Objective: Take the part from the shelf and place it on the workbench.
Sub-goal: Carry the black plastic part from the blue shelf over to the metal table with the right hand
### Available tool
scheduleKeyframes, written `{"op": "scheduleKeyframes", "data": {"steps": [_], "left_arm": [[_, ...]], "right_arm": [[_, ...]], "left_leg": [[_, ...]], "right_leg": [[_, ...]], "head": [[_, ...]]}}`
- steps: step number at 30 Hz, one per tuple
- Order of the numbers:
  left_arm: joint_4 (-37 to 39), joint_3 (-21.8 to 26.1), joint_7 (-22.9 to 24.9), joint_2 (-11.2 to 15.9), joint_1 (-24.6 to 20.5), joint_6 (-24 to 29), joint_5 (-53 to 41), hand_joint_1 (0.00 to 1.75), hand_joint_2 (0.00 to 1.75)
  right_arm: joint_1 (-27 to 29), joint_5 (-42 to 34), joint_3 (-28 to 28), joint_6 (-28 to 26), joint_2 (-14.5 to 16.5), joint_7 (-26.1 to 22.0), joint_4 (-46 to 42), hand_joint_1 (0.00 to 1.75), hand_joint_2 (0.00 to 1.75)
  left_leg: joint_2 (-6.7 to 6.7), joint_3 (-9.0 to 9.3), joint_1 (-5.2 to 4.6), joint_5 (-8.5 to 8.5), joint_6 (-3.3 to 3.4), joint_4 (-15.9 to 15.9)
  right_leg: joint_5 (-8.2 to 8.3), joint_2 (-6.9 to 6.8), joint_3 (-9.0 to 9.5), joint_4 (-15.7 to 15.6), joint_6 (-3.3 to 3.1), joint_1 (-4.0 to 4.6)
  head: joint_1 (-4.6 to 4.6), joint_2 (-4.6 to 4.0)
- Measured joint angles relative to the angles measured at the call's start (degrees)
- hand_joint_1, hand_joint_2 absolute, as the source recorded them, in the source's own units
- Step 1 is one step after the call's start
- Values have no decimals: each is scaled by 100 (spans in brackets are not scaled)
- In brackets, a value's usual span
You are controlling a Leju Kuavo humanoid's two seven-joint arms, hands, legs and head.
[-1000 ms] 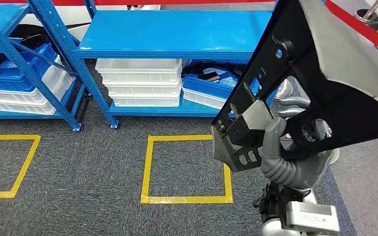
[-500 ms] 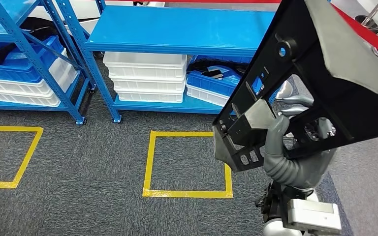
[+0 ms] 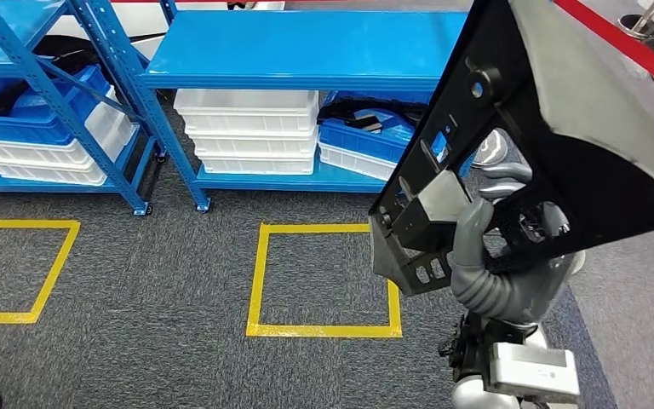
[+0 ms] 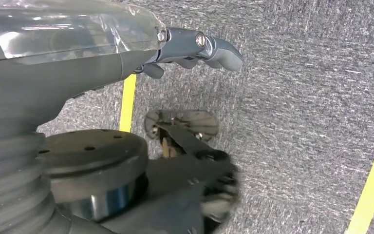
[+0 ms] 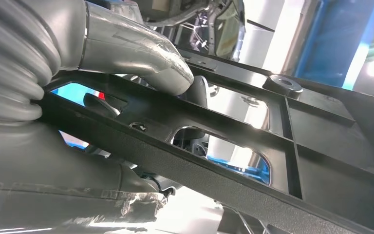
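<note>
Bright, even indoor light fills the head view, sharp with soft shadows under the blue shelf (image 3: 306, 51). The right wrist view has blown-out white glare behind the black part (image 5: 253, 161). The left wrist view blurs nearby dark machinery.

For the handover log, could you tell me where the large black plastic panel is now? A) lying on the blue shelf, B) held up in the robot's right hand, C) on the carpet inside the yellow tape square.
B: the right hand grips the large black plastic panel above the carpet.
</note>
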Motion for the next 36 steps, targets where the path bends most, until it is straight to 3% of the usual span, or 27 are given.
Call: {"op": "scheduleKeyframes", "data": {"steps": [2,5,7,10,11,12,13,14,16,17,19,21,23,26,27,28,29,31,33,34,36], "left_arm": [[0,0,1,2,-13,0,1,0,175],[0,0,2,2,-6,-1,6,0,175],[0,1,2,2,-3,-1,12,0,175],[0,2,2,2,-5,-1,36,0,175],[0,2,1,2,-1,-2,44,0,175],[0,1,0,2,6,-2,51,0,175],[0,2,-3,2,13,-2,55,0,175],[0,2,-5,2,16,-2,57,0,175],[0,2,-15,1,13,-3,60,0,175],[0,2,-20,1,9,-3,60,0,175],[0,2,-29,1,14,-5,62,0,175],[0,1,-40,1,35,-9,65,0,175],[0,0,-54,2,47,-13,68,0,175],[0,0,-66,2,49,-19,70,0,175],[0,0,-67,2,54,-20,70,0,175],[0,0,-68,2,60,-21,70,0,175],[0,0,-68,2,66,-22,70,0,175],[0,0,-71,2,70,-22,70,0,175],[0,0,-75,2,63,-22,70,0,175],[0,0,-77,2,66,-22,70,0,175],[0,0,-77,2,81,-22,70,0,175]], "right_arm": [[5,9,1,0,-2,44,0,175,175],[7,6,2,1,-5,75,0,175,175],[8,8,2,2,-22,117,0,175,175],[30,55,4,1,-66,228,0,175,175],[43,84,5,0,-84,284,0,175,175],[58,120,6,1,-108,357,0,175,175],[71,161,7,1,-136,431,-1,175,175],[79,192,7,1,-162,494,-1,175,175],[90,244,7,1,-216,589,-7,175,175],[94,257,7,0,-236,609,-14,175,175],[106,275,8,0,-272,629,-26,175,175],[108,296,10,1,-295,643,-31,175,175],[107,319,16,2,-304,662,-36,175,175],[118,383,31,2,-323,722,-48,175,175],[124,410,36,2,-335,753,-48,175,175],[130,433,43,2,-348,782,-49,175,175],[134,449,48,2,-361,803,-49,175,175],[135,466,59,2,-385,828,-52,175,175],[135,476,67,2,-405,835,-58,175,175],[135,486,71,2,-417,841,-62,175,175],[135,508,77,2,-439,863,-65,175,175]], "left_leg": [[70,257,-17,168,52,-579],[31,253,-33,205,155,-709],[-14,242,-17,253,242,-752],[-86,201,-10,300,312,-771],[-116,188,-15,306,319,-768],[-157,179,-17,312,322,-763],[-203,174,-18,316,320,-756],[-254,174,-17,319,315,-747],[-356,163,-17,328,292,-723],[-404,142,-17,338,267,-711],[-485,94,-10,373,198,-708],[-558,74,-4,404,126,-726],[-475,16,-16,291,60,-588],[-216,-378,-5,-270,-18,393],[-185,-510,1,-403,-33,725],[-169,-555,4,-428,-37,872],[-152,-490,4,-346,-32,794],[-45,-89,-4,-3,6,60],[109,223,-40,204,71,-598],[148,262,-57,220,102,-722],[83,240,-72,235,166,-748]], "right_leg": [[-13,-40,-15,32,43,25],[-13,-104,-32,41,124,34],[-161,-36,-88,193,184,14],[-723,126,-497,1163,241,-7],[-848,141,-635,1485,250,-11],[-850,148,-686,1626,253,-11],[-735,159,-627,1532,246,-11],[-539,186,-472,1233,232,-12],[-183,351,-84,424,195,-12],[-105,437,31,158,182,-9],[-99,509,82,3,164,8],[-66,425,75,-24,113,4],[-19,311,82,-77,41,-22],[6,123,65,-88,-11,-19],[6,58,54,-78,-14,-13],[3,-1,45,-66,-13,-10],[-2,-57,41,-55,-11,-9],[-22,-158,49,-35,9,-7],[-47,-238,56,-13,49,16],[-54,-273,55,-7,71,28],[-53,-344,64,-15,121,35]], "head": [[6,0],[28,0],[40,0],[85,0],[92,0],[94,0],[96,0],[97,0],[101,0],[104,0],[103,0],[105,0],[80,0],[11,0],[5,0],[4,0],[4,0],[1,0],[0,0],[3,0],[7,0]]}}
